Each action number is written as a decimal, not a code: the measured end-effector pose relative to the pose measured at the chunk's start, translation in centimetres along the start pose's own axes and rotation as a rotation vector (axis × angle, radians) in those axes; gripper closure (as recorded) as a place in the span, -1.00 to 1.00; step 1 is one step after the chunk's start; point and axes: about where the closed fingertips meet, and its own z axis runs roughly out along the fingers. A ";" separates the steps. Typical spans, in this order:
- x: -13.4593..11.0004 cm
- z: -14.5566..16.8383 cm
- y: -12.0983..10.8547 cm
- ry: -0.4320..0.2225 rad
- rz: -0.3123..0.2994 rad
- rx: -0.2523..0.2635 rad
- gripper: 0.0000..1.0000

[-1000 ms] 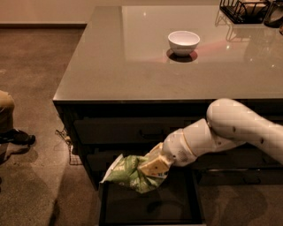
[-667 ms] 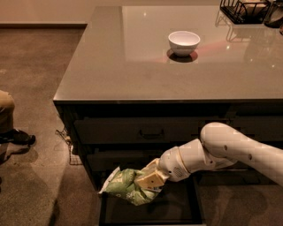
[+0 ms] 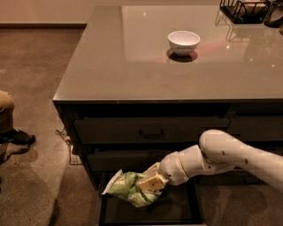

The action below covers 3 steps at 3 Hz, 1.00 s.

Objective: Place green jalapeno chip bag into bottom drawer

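Observation:
The green jalapeno chip bag point(image 3: 126, 189) is light green and crumpled. It hangs low over the left part of the open bottom drawer point(image 3: 177, 211), a dark shallow tray pulled out from the cabinet. My gripper point(image 3: 148, 183) is shut on the bag's right end, with the white arm reaching in from the right. The bag's left tip sticks out past the drawer's left edge.
A white bowl point(image 3: 184, 42) stands on the grey counter point(image 3: 132, 66). A black wire basket point(image 3: 243, 9) is at the back right. Two upper drawers point(image 3: 150, 130) with bar handles are shut. A person's leg and shoe point(image 3: 13, 132) are at the left on the floor.
My arm has lowered, carrying the chip bag down closer to the open bottom drawer. Nothing on the counter moved.

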 end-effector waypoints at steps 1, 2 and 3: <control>3.4 1.5 -3.4 -0.040 0.020 0.016 1.00; 6.8 3.1 -6.3 -0.090 0.045 0.025 1.00; 9.8 4.5 -8.3 -0.134 0.082 0.028 1.00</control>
